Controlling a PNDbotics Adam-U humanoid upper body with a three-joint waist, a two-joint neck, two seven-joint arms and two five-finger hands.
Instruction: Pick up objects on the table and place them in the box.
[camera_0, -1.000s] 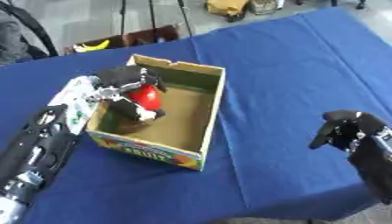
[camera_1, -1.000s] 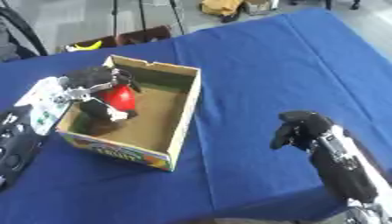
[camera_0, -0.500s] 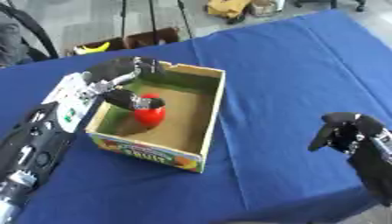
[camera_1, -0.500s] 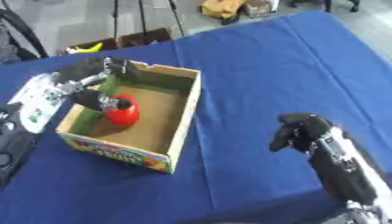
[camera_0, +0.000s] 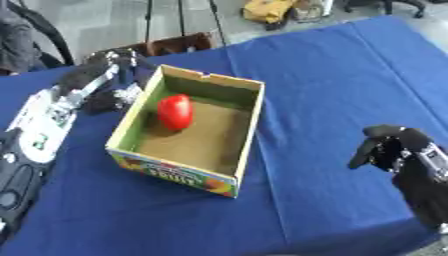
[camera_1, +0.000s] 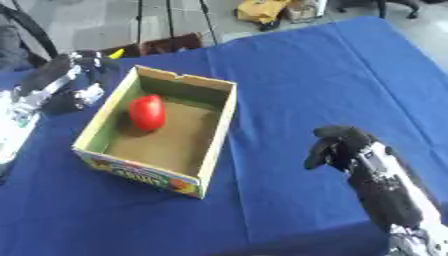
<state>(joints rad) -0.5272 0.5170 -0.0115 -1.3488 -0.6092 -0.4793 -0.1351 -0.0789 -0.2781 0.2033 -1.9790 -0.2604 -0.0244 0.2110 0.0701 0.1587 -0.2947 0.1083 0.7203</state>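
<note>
Red fruit (camera_0: 175, 111) lying inside the box (camera_0: 243, 134), near its far-left wall. Left hand (camera_0: 112, 80) now drawn out past the box's left rim, fingers relaxed, empty. Right hand (camera_1: 343, 146) curled over bare blue tablecloth (camera_0: 332, 85), well apart from the box, unchanged.

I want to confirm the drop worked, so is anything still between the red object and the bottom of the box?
Nothing visible is. The red object lies on the floor of the box, against its left wall. The left hand is outside, left of the box, holding nothing.
</note>
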